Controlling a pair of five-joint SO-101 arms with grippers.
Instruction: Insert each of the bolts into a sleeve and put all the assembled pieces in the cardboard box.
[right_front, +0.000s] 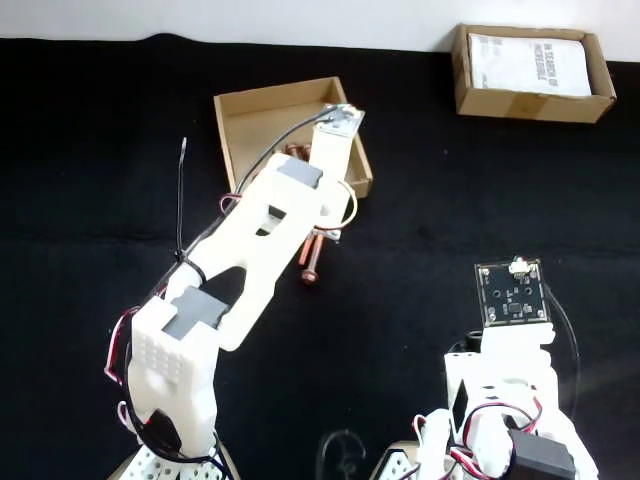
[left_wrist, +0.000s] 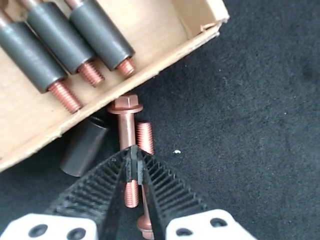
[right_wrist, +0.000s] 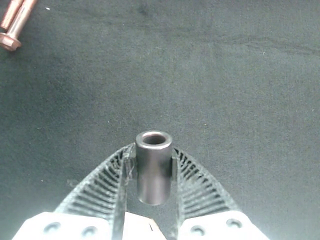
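Black cloth over table (right_front: 420, 200), pale wall (right_front: 300, 15) behind.

High view: cardboard box (right_front: 235, 120) toward back centre, assembled pieces (right_front: 298, 152) inside. Second box (right_front: 530, 75) with printed sheet at far corner. Left arm (right_front: 265, 230) stretched over near corner of cardboard box. Two loose bolts (right_front: 311, 258) on cloth beneath it, just outside box wall. Right arm (right_front: 510, 400) folded low, well apart from box.

Left wrist view: left gripper (left_wrist: 134, 156) with jaws together, tips meeting just above shank of a bolt (left_wrist: 125, 122). Looks closed on nothing. Second bolt (left_wrist: 145, 137) alongside, head pointing the opposite way. Loose sleeve (left_wrist: 85, 147) on its side, just beside outer wall of box. Three assembled pieces in box, thread ends showing.

Right wrist view: right gripper (right_wrist: 152, 152) clamped on a sleeve (right_wrist: 153, 175), bore open toward camera. Bolts at edge, close together.

Judged step: fourth assembly, bolt pickup not yet made. Next move calls for parting left jaws, straddling shank, closing, lifting, then lining thread end with held bore. Risk: skewed entry, jam at bore mouth.
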